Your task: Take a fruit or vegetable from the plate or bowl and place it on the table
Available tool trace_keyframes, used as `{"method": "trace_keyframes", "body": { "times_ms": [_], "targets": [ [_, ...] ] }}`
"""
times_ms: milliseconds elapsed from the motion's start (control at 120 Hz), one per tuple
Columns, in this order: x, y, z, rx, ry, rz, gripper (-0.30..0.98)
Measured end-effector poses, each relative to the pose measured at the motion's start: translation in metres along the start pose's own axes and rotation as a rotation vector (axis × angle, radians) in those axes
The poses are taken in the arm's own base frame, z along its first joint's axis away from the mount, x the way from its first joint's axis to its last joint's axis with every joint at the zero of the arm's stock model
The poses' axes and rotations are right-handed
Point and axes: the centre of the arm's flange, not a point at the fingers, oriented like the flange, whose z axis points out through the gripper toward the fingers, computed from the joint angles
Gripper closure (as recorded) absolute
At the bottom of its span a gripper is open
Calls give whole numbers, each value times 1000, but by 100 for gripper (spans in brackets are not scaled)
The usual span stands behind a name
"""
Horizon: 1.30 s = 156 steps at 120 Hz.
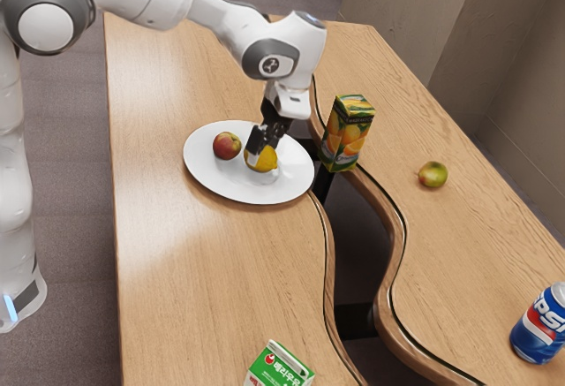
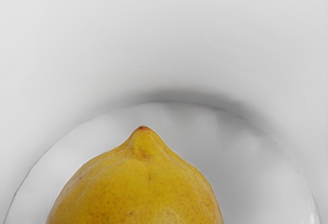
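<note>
Lemon (image 1: 267, 160) sits on plate (image 1: 221, 180) at the jaws, can't tell whether they're spread or pinching it, apple (image 1: 227, 146) near it on same plate, juice box (image 1: 346, 135) beside plate, green fruit (image 1: 433, 175), Pepsi can (image 1: 540, 326) and milk box (image 1: 275, 370) farther off on the bench (image 1: 185, 271)

A juice carton (image 1: 347, 134) with oranges pictured on it stands upright—a round green fruit with a reddish blush (image 1: 433, 175) lies apart from it, toward the exterior view's right. Nearer the camera are a blue Pepsi can (image 1: 538, 329) and a green-and-white carton (image 1: 277, 368)—well apart. Grey carpet (image 1: 71, 183) and plain walls (image 1: 406, 19) surround them.
</note>
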Motion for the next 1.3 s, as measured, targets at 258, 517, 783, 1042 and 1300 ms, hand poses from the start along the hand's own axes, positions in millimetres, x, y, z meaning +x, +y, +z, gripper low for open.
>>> {"method": "trace_keyframes", "body": {
  "times_ms": [258, 517, 783, 1042, 1300],
  "targets": [
    [3, 2, 7, -4, -4, -3, 0],
    [3, -2, 4, 14, 2, -7, 0],
    [-6, -11, 10, 13, 1, -31, 18],
    [-22, -22, 10, 19, 4, -68, 31],
    [-25, -19, -118, 154, 89, -70, 33]
  ]
}}
